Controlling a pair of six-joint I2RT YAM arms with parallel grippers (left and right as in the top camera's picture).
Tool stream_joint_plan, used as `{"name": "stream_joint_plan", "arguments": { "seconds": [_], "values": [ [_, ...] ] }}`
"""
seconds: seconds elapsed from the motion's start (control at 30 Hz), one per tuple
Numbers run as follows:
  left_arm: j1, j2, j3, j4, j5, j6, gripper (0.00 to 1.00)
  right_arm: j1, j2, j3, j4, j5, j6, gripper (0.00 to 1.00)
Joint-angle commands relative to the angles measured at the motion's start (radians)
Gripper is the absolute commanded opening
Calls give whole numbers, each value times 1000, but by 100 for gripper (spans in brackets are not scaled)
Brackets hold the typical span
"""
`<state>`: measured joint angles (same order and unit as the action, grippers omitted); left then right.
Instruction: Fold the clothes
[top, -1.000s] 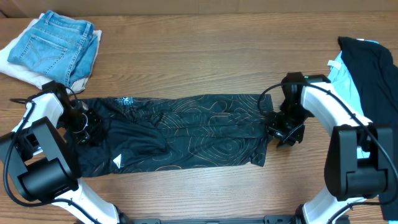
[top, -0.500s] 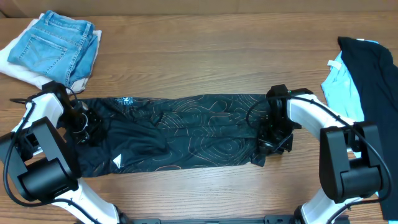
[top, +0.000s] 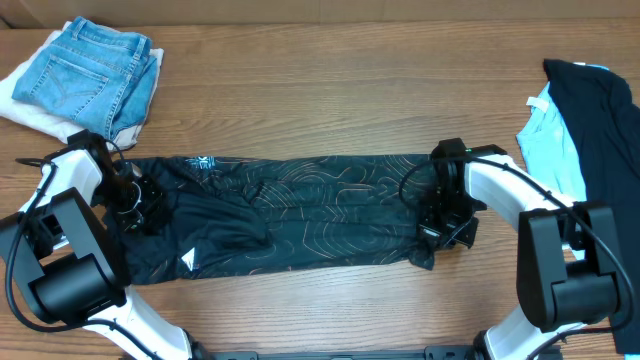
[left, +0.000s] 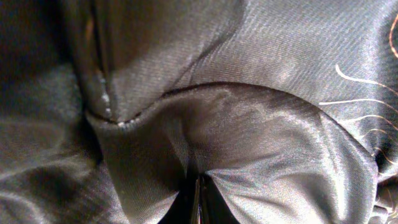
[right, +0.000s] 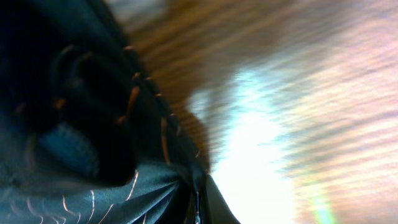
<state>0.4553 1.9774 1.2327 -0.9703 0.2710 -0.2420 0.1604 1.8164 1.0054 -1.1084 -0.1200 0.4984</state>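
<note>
The clothes (top: 300, 215), a black jersey with thin orange contour lines, lie stretched left to right across the wooden table as a long folded band. My left gripper (top: 143, 208) is shut on the jersey's left end; in the left wrist view the dark cloth (left: 236, 124) bunches into the closed jaws (left: 198, 208). My right gripper (top: 437, 228) is shut on the jersey's right edge. In the right wrist view the orange-lined fabric (right: 112, 186) gathers into pleats at the closed jaws (right: 196, 208).
Folded blue jeans (top: 95, 75) lie on white cloth at the back left. A plain black garment (top: 600, 120) over light blue cloth (top: 548, 130) lies at the right edge. Bare wood (top: 330, 90) stretches behind the jersey.
My right gripper moved down onto the jersey's right edge and shut on the cloth. The left gripper stayed shut on the left end.
</note>
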Motion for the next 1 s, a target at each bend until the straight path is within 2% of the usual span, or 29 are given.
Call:
{"name": "stream_joint_plan", "arguments": {
  "seconds": [0.0, 0.13, 0.23, 0.3, 0.5, 0.6, 0.73, 0.8, 0.87, 0.97],
  "values": [
    [9, 70, -26, 7, -178, -13, 4, -38, 5, -27, -4, 172, 56, 4],
    [9, 70, -26, 6, -177, -13, 4, -72, 5, -16, -4, 172, 52, 5],
    [9, 70, -23, -1, -174, -13, 6, -89, 5, 1, -13, 171, 52, 28],
    [9, 70, -16, -14, -169, -13, 8, -95, 5, 23, -32, 171, 52, 39],
    [9, 70, 54, -101, -148, -13, 6, -99, 5, 123, -116, 171, 50, 42],
    [9, 70, 110, -164, -131, -13, 11, -99, 5, 194, -153, 166, 45, 44],
    [7, 70, 160, -224, -121, -8, 27, -99, 5, 253, -149, 103, -22, 64],
    [6, 70, 183, -242, -121, -5, 31, -100, 5, 268, -126, 55, -71, 76],
    [3, 70, 209, -259, -121, -5, 31, -100, 5, 270, -98, 27, -110, 90],
    [-2, 70, 256, -299, -113, -1, 32, -113, 5, 270, -69, 2, -138, 99]
  ]
}}
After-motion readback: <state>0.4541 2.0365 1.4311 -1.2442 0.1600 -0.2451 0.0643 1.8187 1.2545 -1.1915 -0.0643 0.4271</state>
